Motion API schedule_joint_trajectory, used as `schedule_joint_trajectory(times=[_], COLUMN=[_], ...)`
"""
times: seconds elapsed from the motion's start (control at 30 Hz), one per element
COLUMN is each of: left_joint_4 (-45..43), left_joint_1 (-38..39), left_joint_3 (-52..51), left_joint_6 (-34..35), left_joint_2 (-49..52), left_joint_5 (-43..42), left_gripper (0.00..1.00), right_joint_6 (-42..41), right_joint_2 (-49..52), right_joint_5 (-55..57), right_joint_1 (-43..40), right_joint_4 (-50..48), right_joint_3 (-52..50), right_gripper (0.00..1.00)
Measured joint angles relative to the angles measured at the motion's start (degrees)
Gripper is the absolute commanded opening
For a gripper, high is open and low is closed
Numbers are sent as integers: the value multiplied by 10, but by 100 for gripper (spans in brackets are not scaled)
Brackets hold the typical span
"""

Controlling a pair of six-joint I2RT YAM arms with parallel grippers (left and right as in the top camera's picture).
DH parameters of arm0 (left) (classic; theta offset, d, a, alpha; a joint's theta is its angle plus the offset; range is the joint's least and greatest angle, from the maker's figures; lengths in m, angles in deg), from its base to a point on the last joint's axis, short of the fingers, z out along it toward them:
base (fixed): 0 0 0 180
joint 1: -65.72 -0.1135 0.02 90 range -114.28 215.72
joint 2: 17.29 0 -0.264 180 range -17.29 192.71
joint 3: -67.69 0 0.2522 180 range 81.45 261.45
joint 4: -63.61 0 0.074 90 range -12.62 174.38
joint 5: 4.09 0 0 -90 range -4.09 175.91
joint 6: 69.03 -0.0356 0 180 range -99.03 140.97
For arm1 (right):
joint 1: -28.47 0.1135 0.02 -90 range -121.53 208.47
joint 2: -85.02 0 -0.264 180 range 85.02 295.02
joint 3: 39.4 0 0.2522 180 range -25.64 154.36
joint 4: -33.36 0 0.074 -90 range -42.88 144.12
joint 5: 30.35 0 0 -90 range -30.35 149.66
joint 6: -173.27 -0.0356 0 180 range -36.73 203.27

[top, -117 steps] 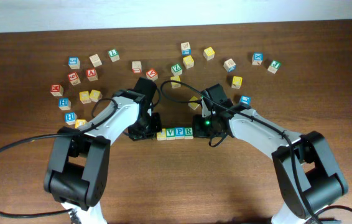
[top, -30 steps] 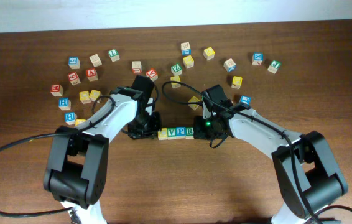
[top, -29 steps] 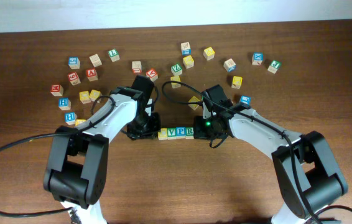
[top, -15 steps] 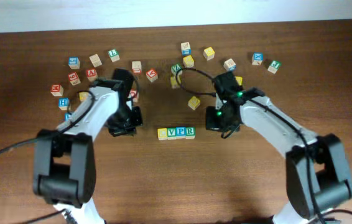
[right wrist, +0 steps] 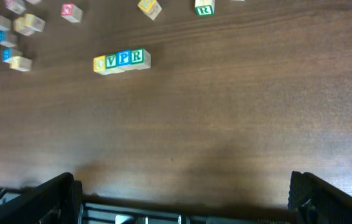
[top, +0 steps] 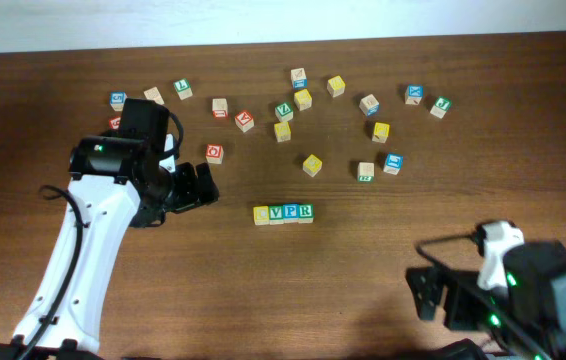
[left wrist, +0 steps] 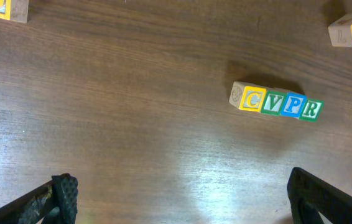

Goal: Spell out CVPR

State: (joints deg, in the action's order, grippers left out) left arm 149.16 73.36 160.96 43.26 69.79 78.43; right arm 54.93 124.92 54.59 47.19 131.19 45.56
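Four letter blocks stand side by side in a row (top: 283, 213) at the table's middle: yellow C (left wrist: 251, 99), green V (left wrist: 273, 102), blue P (left wrist: 293, 104), green R (left wrist: 311, 109). The row also shows in the right wrist view, far up left (right wrist: 121, 60). My left gripper (top: 195, 187) hangs open to the left of the row, apart from it; in its wrist view its fingers (left wrist: 64, 196) stand wide with bare wood between. My right gripper (top: 425, 292) is open and empty at the front right, far from the row.
Several loose letter blocks are scattered across the back of the table, the nearest being a yellow one (top: 312, 165), a red one (top: 214, 153) and a green-lettered one (top: 365, 171). More blocks lie behind the left arm (top: 118, 100). The table's front edge runs under the right gripper (right wrist: 182, 208).
Both arms have drawn away from the row's ends: the left one to the left, the right one to the front right. Both grippers went from shut to open. The row stayed put.
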Motion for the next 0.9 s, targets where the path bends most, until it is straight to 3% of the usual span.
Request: schedule_joint_trajectory(times=[0.17,0.53,0.67,0.8,0.9], left_joint_4=[-11,-11,-11,-12,-11], left_joint_1=[0,0,0,0,0], left_joint_3=[0,0,0,0,0], left_joint_6=[0,0,0,0,0], left_joint_2=[0,0,0,0,0], left_joint_5=[0,0,0,0,0], left_gripper=[99,99,99,99,99], right_joint_6=[-2,1,51,139,160], right_joint_2=[-35,-35,-46,-121,-208], right_joint_5=[3,28,48,11,-7], right_joint_1=[0,0,-24,-95,-123], right_joint_4=[51,47,-79,-237,-329], right_joint_3=[0,0,-49,-185,-294], right_gripper=[98,98,98,98,98])
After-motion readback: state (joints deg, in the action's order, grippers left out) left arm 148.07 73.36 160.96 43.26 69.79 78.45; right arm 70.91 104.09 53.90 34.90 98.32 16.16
